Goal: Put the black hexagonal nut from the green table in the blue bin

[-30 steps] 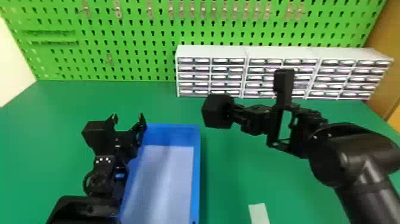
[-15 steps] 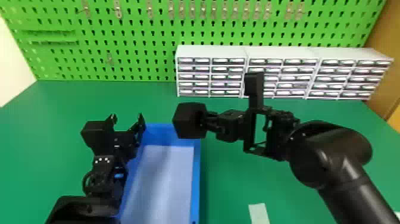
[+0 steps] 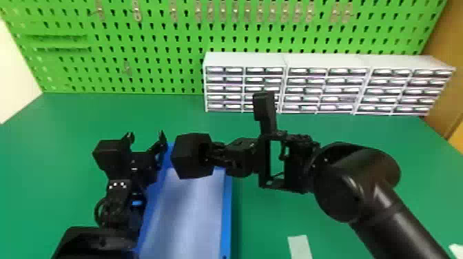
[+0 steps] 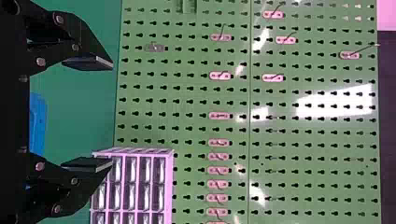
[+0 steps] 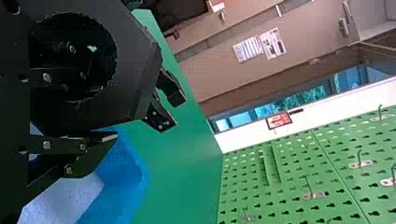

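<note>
My right gripper is shut on the wall of the black hexagonal nut, which it holds over the far part of the blue bin. In the right wrist view the nut shows its round hole, one finger of the right gripper inside it and the other against its outside; the bin's rim lies beyond. Along the bin's left side, my left gripper stands open, a short way left of the nut. The left wrist view shows the left gripper with nothing between its fingers.
White drawer cabinets stand at the back of the green table, before a green pegboard. A pale strip lies right of the bin. The left arm's body overhangs the bin's left rim.
The right arm has moved left with the nut, from right of the bin to over its far part, close to the left gripper. The left arm has kept still.
</note>
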You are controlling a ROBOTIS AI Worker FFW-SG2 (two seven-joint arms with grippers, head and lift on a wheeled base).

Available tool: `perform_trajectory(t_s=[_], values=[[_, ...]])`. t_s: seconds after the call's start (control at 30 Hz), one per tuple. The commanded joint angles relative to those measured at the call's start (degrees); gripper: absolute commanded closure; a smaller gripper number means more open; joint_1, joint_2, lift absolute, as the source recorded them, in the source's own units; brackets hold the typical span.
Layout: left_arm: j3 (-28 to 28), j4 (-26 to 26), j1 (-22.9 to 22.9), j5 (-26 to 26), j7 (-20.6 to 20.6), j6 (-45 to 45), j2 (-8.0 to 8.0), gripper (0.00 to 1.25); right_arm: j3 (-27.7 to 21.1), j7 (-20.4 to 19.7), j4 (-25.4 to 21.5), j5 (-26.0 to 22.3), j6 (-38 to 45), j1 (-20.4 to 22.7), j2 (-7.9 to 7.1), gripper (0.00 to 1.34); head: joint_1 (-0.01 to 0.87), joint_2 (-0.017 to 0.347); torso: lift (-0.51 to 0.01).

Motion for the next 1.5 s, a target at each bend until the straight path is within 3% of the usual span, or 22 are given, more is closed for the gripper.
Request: perform_trajectory(t_s=[0.0,0.7,0.77,0.93,1.03,1.23,1.47], values=[[0.1,0.0,0.0,-0.1,0.0,-0.1,0.0,0.51,1.3,-0.3,0.1,-0.8,0.0,-0.5,-0.19,1.05,0.657,0.057,-0.095],[0.8,0.0,-0.1,-0.1,0.0,-0.8,0.0,0.51,8.9,-1.5,2.2,-4.6,0.4,-2.7,-0.63,1.04,0.657,0.057,-0.095],[0.9,-0.1,-0.1,-0.1,0.0,-0.8,0.0,0.51,9.0,-1.8,2.3,-4.7,0.7,-2.7,-0.63,0.94,0.657,0.057,-0.095],[0.9,-0.1,-0.1,-0.1,0.0,-0.8,0.0,0.51,8.8,-2.1,2.4,-4.5,1.7,-2.8,-0.72,0.45,0.657,0.057,-0.095],[0.9,-0.1,-0.1,-0.1,0.0,-0.9,0.0,0.51,8.8,-2.1,2.4,-4.1,1.8,-2.9,-0.81,0.31,0.657,0.057,-0.095],[0.9,-0.1,0.0,-0.1,0.0,-0.9,0.0,0.51,8.5,-2.1,2.4,-3.9,1.9,-2.9,-0.98,0.15,0.657,0.057,-0.095],[0.8,-0.1,0.0,-0.2,0.0,-0.9,0.0,0.51,7.7,-2.1,2.4,-3.6,2.3,-2.8,-1.07,0.12,0.657,0.057,-0.095]])
